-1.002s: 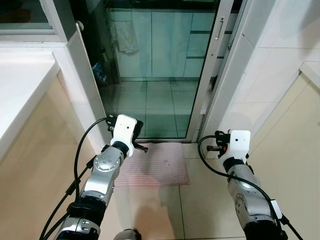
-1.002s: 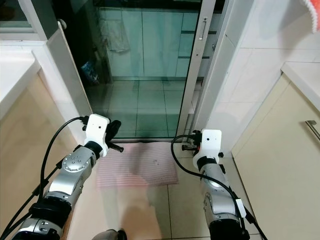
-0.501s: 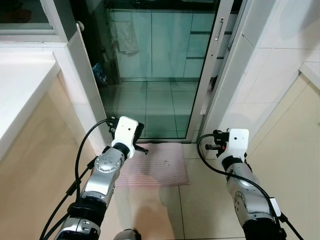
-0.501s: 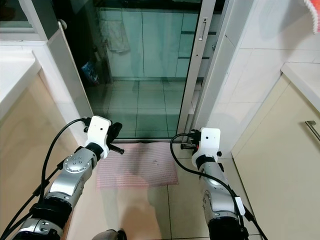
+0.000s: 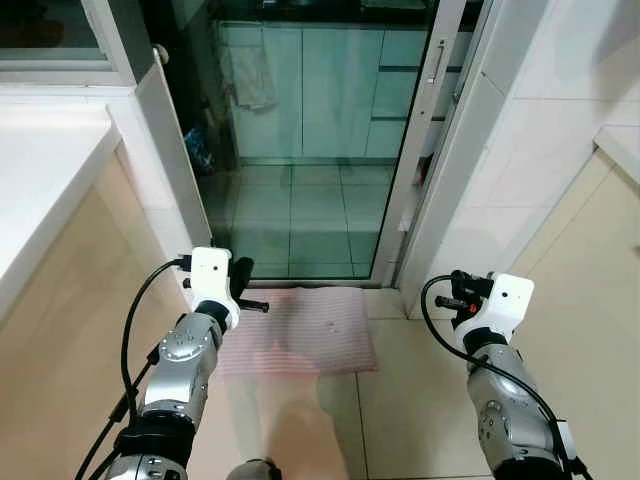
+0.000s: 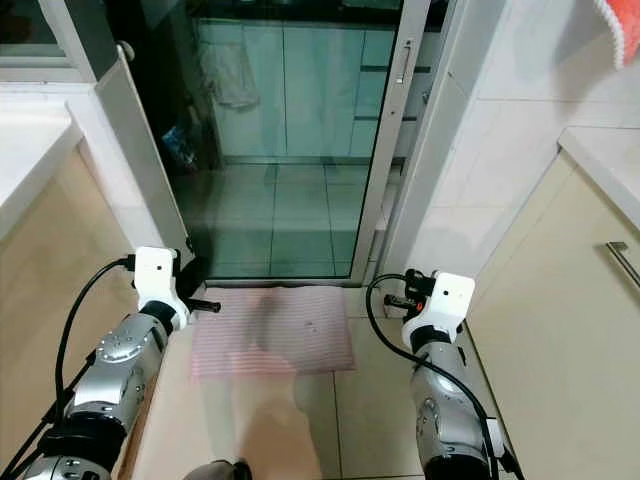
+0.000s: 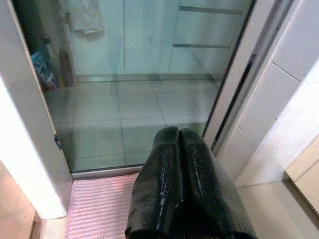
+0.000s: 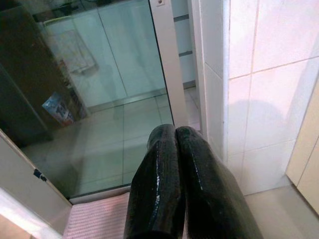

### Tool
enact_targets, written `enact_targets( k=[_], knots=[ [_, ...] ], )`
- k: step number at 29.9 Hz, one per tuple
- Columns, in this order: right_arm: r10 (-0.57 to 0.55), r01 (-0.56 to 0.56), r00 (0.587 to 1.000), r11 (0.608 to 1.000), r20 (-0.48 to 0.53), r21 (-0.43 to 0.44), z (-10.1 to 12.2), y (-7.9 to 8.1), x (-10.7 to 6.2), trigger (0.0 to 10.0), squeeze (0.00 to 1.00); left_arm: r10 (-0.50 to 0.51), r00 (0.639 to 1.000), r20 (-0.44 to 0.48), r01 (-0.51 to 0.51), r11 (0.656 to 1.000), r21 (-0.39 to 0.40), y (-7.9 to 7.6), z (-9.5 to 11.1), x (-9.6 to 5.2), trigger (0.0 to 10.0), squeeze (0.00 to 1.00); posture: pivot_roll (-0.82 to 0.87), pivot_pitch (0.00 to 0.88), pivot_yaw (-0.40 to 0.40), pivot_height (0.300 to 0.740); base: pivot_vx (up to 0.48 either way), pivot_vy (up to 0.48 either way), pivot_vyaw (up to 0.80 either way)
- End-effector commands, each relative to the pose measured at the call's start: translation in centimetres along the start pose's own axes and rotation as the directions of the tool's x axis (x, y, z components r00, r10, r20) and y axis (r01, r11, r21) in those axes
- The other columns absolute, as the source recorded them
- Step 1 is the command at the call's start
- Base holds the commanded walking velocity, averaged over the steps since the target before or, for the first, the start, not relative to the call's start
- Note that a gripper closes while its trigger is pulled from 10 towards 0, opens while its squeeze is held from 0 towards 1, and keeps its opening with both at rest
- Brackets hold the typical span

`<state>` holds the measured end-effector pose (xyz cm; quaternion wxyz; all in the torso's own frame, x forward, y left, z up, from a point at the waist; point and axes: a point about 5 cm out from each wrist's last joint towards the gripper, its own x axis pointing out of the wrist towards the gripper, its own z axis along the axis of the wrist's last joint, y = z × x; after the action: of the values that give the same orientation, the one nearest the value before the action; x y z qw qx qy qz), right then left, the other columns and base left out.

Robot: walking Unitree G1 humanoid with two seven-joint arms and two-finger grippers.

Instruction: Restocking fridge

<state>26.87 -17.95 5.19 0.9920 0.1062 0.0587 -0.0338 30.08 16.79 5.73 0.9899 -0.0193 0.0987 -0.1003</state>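
Standing in a narrow kitchen aisle, facing a glass sliding door (image 5: 300, 150) at the far end. Far left: a white countertop (image 5: 40, 170) over beige cabinet fronts. Near left: the left gripper (image 7: 180, 149) held low beside that cabinet, fingers pressed together, nothing between them. Ahead on the floor, just this side of the door sill: a pink striped mat (image 5: 300, 340), lying flat between the two arms. Beyond the glass: pale green cabinets (image 5: 340, 80), a hanging towel (image 5: 250, 75) and grey floor tiles, all in dimmer light. Right of the glass: the door's metal frame (image 5: 425, 140) with a slim handle, then a white tiled wall (image 5: 530, 150). Near right: the right gripper (image 8: 174, 149) pointing toward the door frame, fingers likewise closed together and holding nothing. Far right: another beige cabinet (image 6: 570, 300) with a bar handle, under a counter edge.

No fridge and no groceries to be made out anywhere here. Judged as an early travelling step: hands free, stock not yet collected. Next move likely calls for finding the fridge or the goods, perhaps past the door, with care over the mat and the sill underfoot.
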Motion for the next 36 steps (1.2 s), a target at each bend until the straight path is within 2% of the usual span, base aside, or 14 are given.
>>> enact_targets(
  k=[1, 3, 14, 36],
  knots=[
    [-0.002, 0.002, 1.000, 1.000, -0.002, -0.009, 0.11, -0.27, 0.04, 10.0, 0.00, -0.005, 1.000, -0.010, 0.005, 1.000, 0.017, -0.09, -0.10, 0.01, 10.0, 0.00, 0.01, 0.000, 0.001, 0.740, 0.000, 0.000, 0.00],
    [-0.002, 0.002, 1.000, 1.000, -0.003, -0.011, 0.12, -0.35, 0.16, 10.0, 0.00, -0.005, 1.000, -0.013, 0.005, 1.000, 0.007, -0.12, -0.09, 0.10, 10.0, 0.00, 0.01, 0.000, 0.000, 0.740, 0.000, 0.000, 0.00],
    [0.025, -0.025, 1.000, 0.999, 0.000, -0.044, 0.14, 0.10, 0.19, 10.0, 0.00, -0.018, 1.000, -0.008, 0.018, 0.997, 0.069, -0.39, 0.34, 0.53, 10.0, 0.00, 0.01, 0.000, 0.002, 0.740, 0.000, 0.000, 0.00],
    [0.027, -0.028, 0.999, 0.998, -0.019, -0.061, -0.25, 0.16, 0.26, 10.0, 0.00, -0.042, 0.999, 0.005, 0.042, 0.997, 0.071, -1.02, 0.76, 0.96, 10.0, 0.00, 0.00, 0.000, 0.004, 0.740, -0.313, 0.000, 0.00]
  ],
)
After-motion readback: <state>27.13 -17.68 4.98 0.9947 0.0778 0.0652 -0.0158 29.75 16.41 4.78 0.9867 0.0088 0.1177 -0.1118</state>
